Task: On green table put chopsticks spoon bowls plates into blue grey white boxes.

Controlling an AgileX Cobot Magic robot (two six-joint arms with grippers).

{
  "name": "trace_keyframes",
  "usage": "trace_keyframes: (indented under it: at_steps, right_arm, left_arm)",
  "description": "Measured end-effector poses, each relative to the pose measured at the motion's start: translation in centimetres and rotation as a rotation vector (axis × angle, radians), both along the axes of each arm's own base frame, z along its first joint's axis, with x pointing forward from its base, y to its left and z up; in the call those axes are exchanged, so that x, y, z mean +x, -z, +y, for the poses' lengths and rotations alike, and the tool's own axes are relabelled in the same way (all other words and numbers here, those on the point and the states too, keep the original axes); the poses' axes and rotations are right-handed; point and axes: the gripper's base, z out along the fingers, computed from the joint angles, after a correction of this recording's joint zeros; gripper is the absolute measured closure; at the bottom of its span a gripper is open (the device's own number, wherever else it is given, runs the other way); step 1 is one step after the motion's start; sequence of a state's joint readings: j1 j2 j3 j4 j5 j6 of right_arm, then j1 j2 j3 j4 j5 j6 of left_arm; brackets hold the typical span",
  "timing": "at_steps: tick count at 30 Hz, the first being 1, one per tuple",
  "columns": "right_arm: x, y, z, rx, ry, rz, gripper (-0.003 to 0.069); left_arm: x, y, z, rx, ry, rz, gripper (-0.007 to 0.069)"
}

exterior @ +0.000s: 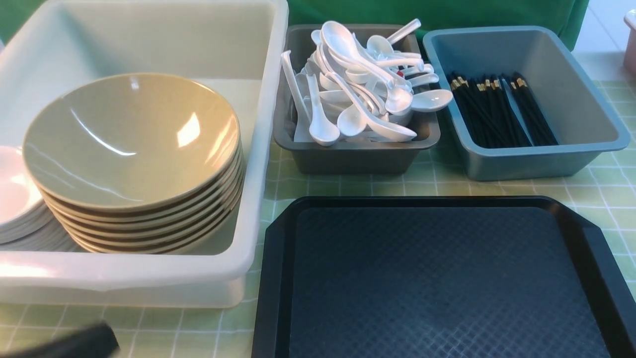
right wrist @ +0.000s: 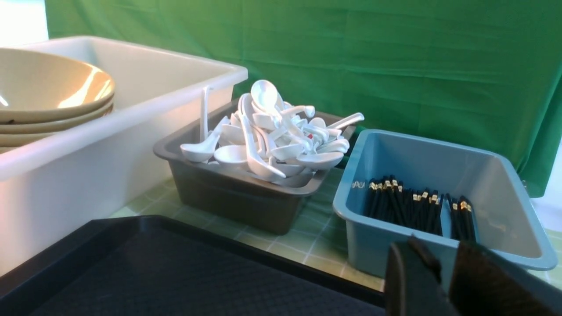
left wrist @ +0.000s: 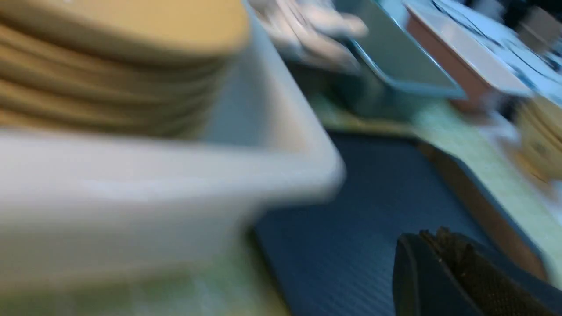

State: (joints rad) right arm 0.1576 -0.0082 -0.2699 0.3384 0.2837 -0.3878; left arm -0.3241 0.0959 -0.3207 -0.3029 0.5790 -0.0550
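Observation:
A stack of tan bowls (exterior: 131, 144) and some white plates (exterior: 15, 199) sit in the white box (exterior: 124, 278). White spoons (exterior: 362, 94) fill the grey box (exterior: 348, 159). Black chopsticks (exterior: 502, 112) lie in the blue box (exterior: 526, 164). My left gripper (left wrist: 432, 239) is shut and empty, in the air in front of the white box (left wrist: 153, 188); that view is blurred. My right gripper (right wrist: 445, 256) is slightly open and empty, in front of the blue box (right wrist: 373, 241).
The black tray (exterior: 437, 278) lies bare in front of the grey and blue boxes. A pink box (exterior: 631, 40) stands at the far right edge. A dark part of my left arm (exterior: 74, 343) shows at the bottom left. A green curtain hangs behind the boxes.

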Motion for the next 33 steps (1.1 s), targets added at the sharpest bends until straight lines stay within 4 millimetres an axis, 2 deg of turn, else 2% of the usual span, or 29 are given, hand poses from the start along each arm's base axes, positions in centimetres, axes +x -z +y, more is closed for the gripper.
trace_keyframes:
  at_steps: [3,6,12,18,33]
  right_arm:
    - [0.0,0.0,0.0,0.0,0.0,0.0,0.0497]
    - [0.0,0.0,0.0,0.001,0.0,0.0,0.0495]
    - [0.0,0.0,0.0,0.0,-0.001,0.002,0.0489]
    - [0.0,0.0,0.0,0.0,-0.001,0.003,0.0487]
    - [0.0,0.0,0.0,0.0,-0.001,0.003,0.0475]
  left_arm:
    - [0.8,0.3,0.6,0.069,-0.084,-0.1,0.0626]
    - [1.8,1.6,1.5,0.191,-0.226,-0.204,0.0626]
    - [2.0,5.4,2.3,0.285,-0.339,-0.179,0.0626]
    - [2.0,8.4,2.4,0.262,-0.369,-0.112,0.0626]
    - [1.9,8.8,2.4,0.222,-0.377,-0.058,0.0626]
